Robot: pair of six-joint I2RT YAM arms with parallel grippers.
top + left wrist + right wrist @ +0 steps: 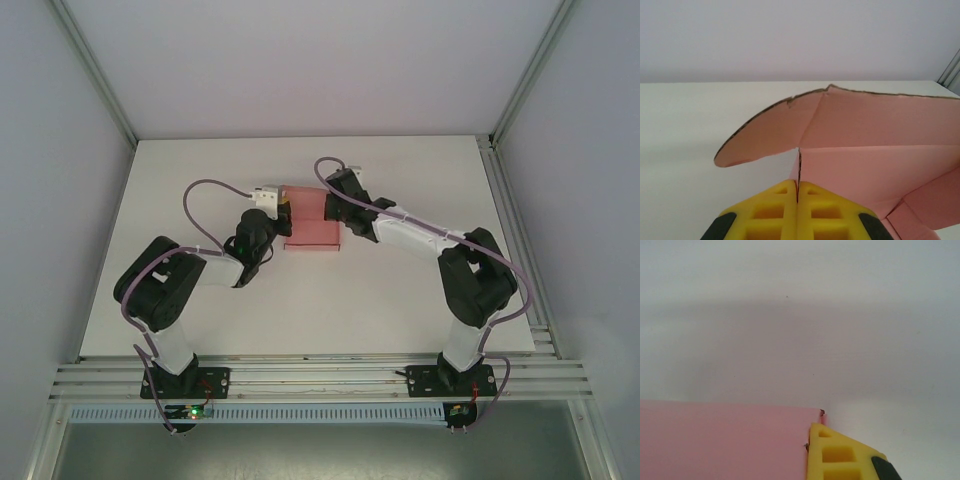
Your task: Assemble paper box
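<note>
the pink paper box [312, 222] sits partly folded at the far middle of the white table [300, 310]. the left gripper [284, 208] pinches its left wall, yellow fingers [782, 202] pressed together on the card. the right gripper [337, 205] is clamped on its right edge.

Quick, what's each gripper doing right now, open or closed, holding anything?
Left gripper: closed, pinching an edge of the paper box.
Right gripper: closed, apparently pinching the paper box's opposite edge.

White table [300, 300] — grey walls [300, 60]
</note>
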